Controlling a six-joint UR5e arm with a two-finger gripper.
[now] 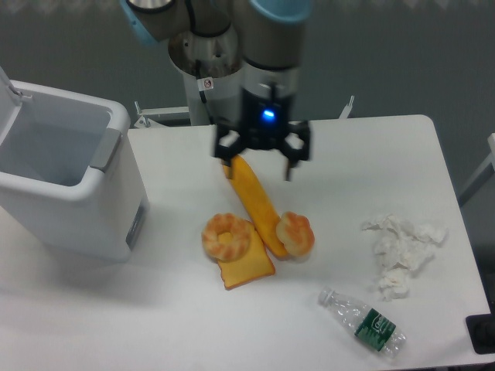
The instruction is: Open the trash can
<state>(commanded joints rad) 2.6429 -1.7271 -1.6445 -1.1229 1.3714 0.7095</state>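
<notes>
The trash can (pixel 73 209) is a large boxy white bin at the table's left edge. Its top stands open and I see the pale inside (pixel 50 147). The lid (pixel 9 97) is tipped up at the far left, mostly cut off by the frame. A grey push strip (pixel 106 149) runs along its right top edge. My gripper (pixel 259 171) hangs over the middle of the table, well to the right of the bin, with its jaws spread and nothing between them.
Below the gripper lie a long yellow bread (pixel 257 205), a ring-shaped bun (pixel 227 236), a round bun (pixel 295 233) and a toast slice (pixel 247 269). Crumpled tissue (pixel 402 247) and a plastic bottle (pixel 363 321) lie at the right.
</notes>
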